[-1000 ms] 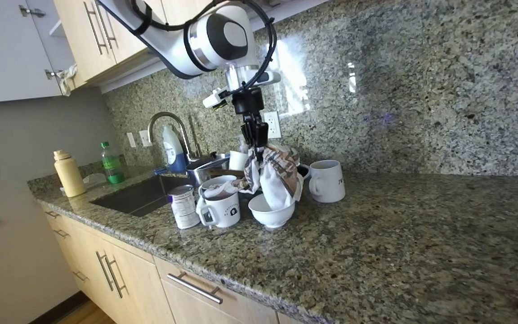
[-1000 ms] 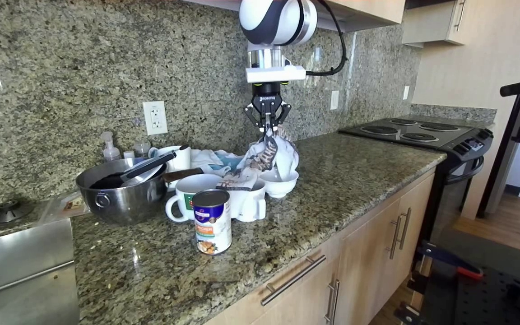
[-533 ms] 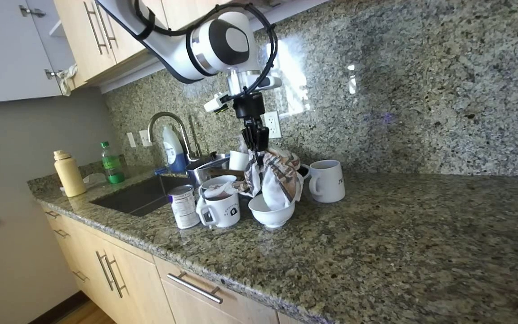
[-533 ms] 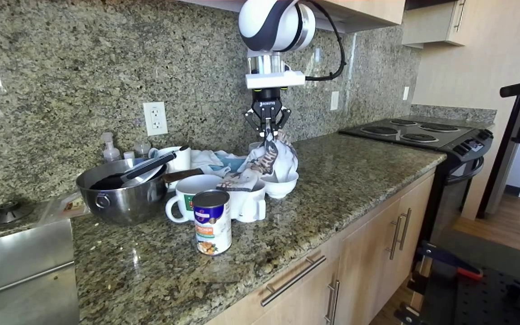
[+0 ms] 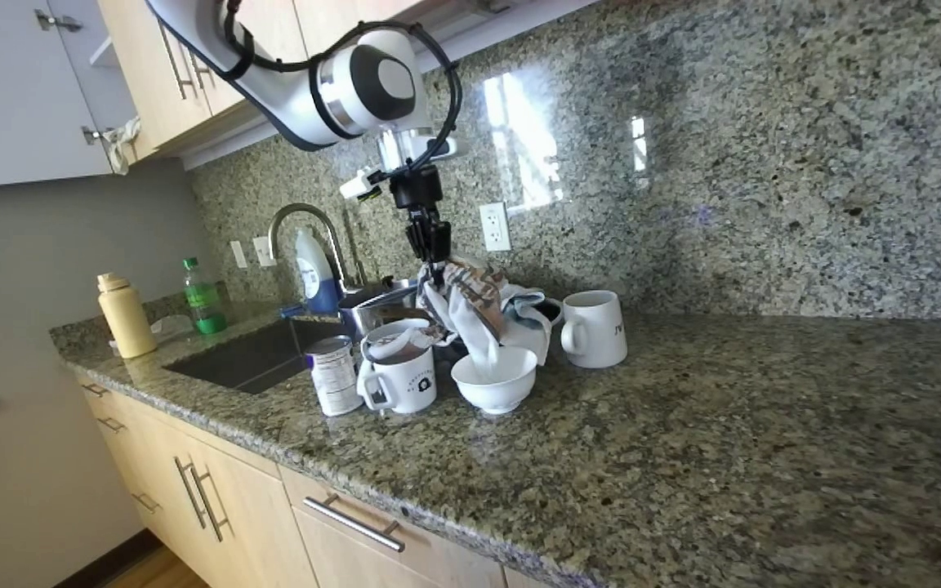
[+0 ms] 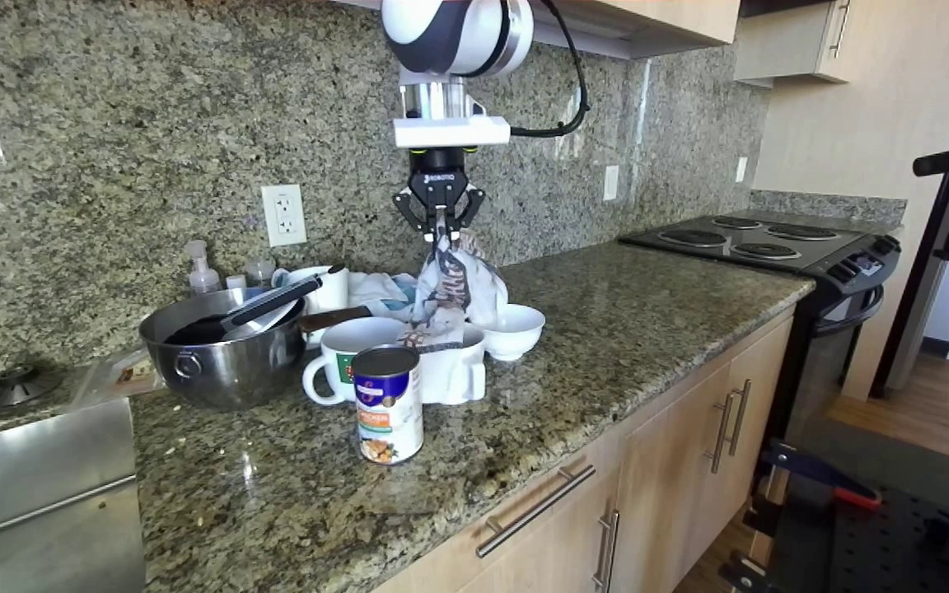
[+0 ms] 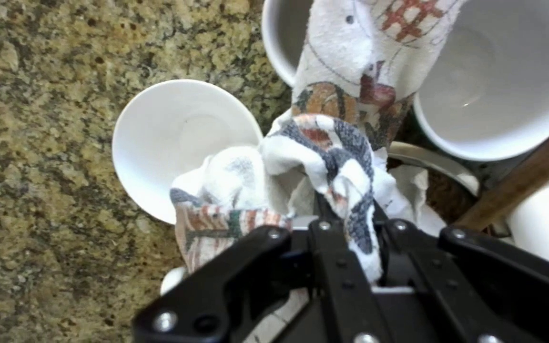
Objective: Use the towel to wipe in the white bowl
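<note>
The white bowl [image 5: 497, 394] stands upright on the counter; it also shows in an exterior view [image 6: 516, 333] and in the wrist view [image 7: 165, 133]. My gripper [image 5: 436, 273], also in an exterior view [image 6: 442, 237] and the wrist view [image 7: 350, 214], is shut on the patterned towel [image 5: 474, 296]. The towel hangs bunched from the fingertips, also in an exterior view [image 6: 456, 284] and the wrist view [image 7: 336, 100]. One white end of it dips over the bowl's rim on the mug side. Another part lies over the mugs. My gripper is above and to the sink side of the bowl.
A white mug [image 5: 409, 384], a larger mug [image 6: 363, 333] and a can [image 6: 389, 420] stand close beside the bowl. A metal bowl [image 6: 227, 371] holds utensils. Another white mug [image 5: 597, 331] stands behind the bowl. A wooden handle [image 7: 522, 181] crosses near the gripper. The sink [image 5: 254, 363] lies beyond.
My gripper first dips slightly, then moves toward the sink side and a little up. It pulls most of the towel out of the bowl. The bowl has not moved.
</note>
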Robot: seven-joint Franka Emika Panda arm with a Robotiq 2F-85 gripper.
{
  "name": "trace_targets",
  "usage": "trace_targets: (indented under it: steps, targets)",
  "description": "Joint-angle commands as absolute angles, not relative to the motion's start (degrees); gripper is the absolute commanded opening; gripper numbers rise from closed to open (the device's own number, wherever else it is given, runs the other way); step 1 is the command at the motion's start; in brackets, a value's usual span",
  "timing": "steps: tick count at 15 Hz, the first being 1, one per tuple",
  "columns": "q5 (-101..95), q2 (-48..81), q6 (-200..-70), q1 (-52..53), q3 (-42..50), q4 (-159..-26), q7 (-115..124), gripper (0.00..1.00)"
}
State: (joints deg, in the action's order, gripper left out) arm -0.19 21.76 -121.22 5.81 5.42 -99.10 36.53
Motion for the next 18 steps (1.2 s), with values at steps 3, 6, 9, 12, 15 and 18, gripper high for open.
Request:
trace_targets:
  steps: [3, 6, 9, 12, 15, 18]
  targets:
    - [-2.68, 25.43, -112.60, 9.70, 2.60, -89.59, 39.08, 0.04]
    - [-3.46, 27.89, -108.73, 12.14, 1.07, -84.62, 38.88, 0.04]
    - [-3.97, 30.85, -104.77, 14.30, 0.01, -79.21, 38.45, 0.04]
    - [-4.32, 34.35, -101.53, 16.23, -0.63, -73.33, 37.47, 0.04]
    - [-6.12, 38.52, -100.22, 18.20, -0.77, -67.24, 36.79, 0.04]
    - [-7.28, 43.46, -99.23, 19.40, -0.93, -60.67, 34.90, 0.04]
